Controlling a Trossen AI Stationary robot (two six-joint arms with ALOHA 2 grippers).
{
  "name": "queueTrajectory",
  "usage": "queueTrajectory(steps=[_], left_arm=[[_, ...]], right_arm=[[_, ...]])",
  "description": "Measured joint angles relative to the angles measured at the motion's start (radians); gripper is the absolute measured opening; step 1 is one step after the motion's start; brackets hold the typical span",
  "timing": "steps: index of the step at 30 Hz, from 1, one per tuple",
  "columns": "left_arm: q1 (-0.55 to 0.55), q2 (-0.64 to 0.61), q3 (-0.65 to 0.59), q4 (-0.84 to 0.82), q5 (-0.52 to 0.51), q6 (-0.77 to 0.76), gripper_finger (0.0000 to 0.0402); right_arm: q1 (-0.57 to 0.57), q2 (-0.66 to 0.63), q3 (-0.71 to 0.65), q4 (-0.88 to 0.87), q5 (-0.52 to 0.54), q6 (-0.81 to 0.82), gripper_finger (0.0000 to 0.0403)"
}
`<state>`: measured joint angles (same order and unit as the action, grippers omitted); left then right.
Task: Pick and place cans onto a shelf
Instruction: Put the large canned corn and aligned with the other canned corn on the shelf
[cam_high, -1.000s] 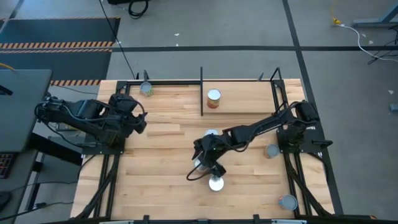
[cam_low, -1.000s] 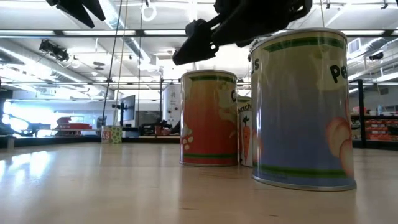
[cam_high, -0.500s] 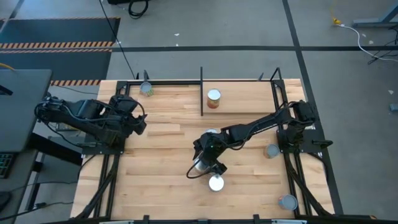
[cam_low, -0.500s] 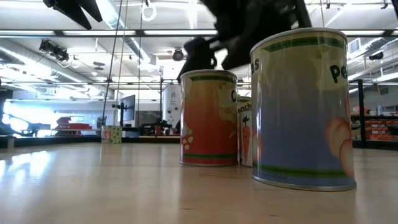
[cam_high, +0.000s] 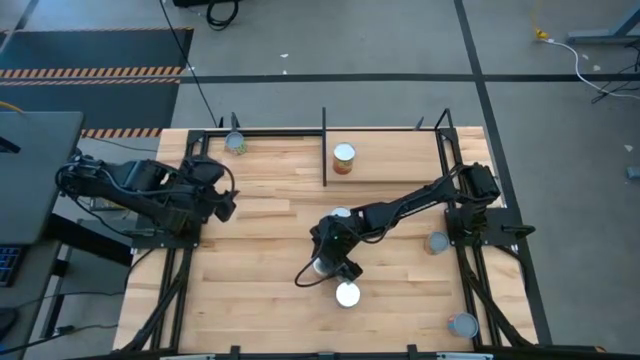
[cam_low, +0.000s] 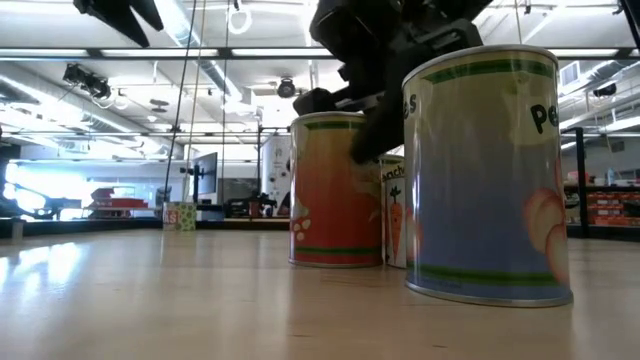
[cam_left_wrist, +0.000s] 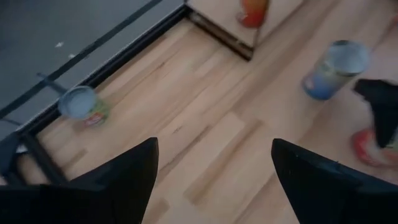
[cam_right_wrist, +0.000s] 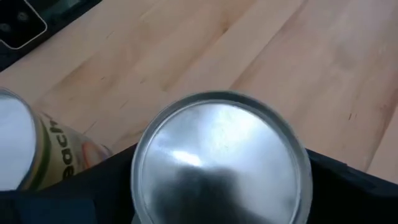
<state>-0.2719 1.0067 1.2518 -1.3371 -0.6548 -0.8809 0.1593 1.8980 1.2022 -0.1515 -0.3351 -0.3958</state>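
Observation:
My right gripper (cam_high: 325, 262) is open, low over an orange-labelled can (cam_low: 335, 190) with a silver top (cam_right_wrist: 221, 155) in the middle of the table. One finger stands on either side of the can. A white-topped can (cam_high: 347, 294) stands just nearer, and another can (cam_high: 341, 213) just farther. One can (cam_high: 343, 155) stands on the shelf (cam_high: 400, 160) at the far edge. My left gripper (cam_left_wrist: 214, 180) is open and empty at the table's left (cam_high: 222, 200). My right gripper comes from above, pointing down, with one finger (cam_low: 368, 140) beside the orange can's top rim (cam_right_wrist: 143, 155) and the other on the opposite side. I cannot tell whether the fingers touch it. The can stands upright on the table.
A can (cam_high: 235, 143) stands at the far left corner. Two more cans (cam_high: 437, 242) (cam_high: 462, 324) stand by the right arm's base. Black posts (cam_high: 324, 150) frame the shelf. Bare wood lies between the left arm and the middle cans.
My right gripper has come down and a little toward the table's left, onto the orange can, so its fingers now flank the can's top. The can has stayed where it was.

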Motion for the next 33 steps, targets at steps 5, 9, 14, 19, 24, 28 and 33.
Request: queueTrajectory(steps=[5, 9, 14, 19, 24, 28, 33], left_arm=[[0.004, 0.001, 0.0, 0.088, 0.0, 0.036, 0.0318], [0.062, -0.001, 0.0, 0.097, 0.003, 0.084, 0.0318], [0.208, -0.001, 0.0, 0.184, 0.003, 0.323, 0.0318], [0.362, -0.001, 0.0, 0.376, 0.032, 0.569, 0.0318], [0.574, 0.001, 0.0, 0.505, 0.118, 0.859, 0.0318], [0.778, 0.001, 0.0, 0.589, 0.303, 1.002, 0.0318], [0.966, 0.015, 0.001, 0.64, 0.473, 1.073, 0.0318]], right_arm=[[-0.017, -0.016, 0.0, -0.008, 0.017, 0.002, 0.032], [-0.067, -0.11, 0.029, -0.035, 0.059, -0.023, 0.0313], [-0.19, -0.23, 0.08, -0.053, 0.14, -0.017, 0.0315], [-0.335, -0.334, 0.116, -0.049, 0.275, 0.017, 0.0322], [-0.498, -0.374, 0.157, -0.043, 0.339, 0.149, 0.0321], [-0.592, -0.371, 0.229, -0.054, 0.427, 0.233, 0.0321], [-0.7, -0.313, 0.337, -0.184, 0.447, 0.284, 0.0321]])
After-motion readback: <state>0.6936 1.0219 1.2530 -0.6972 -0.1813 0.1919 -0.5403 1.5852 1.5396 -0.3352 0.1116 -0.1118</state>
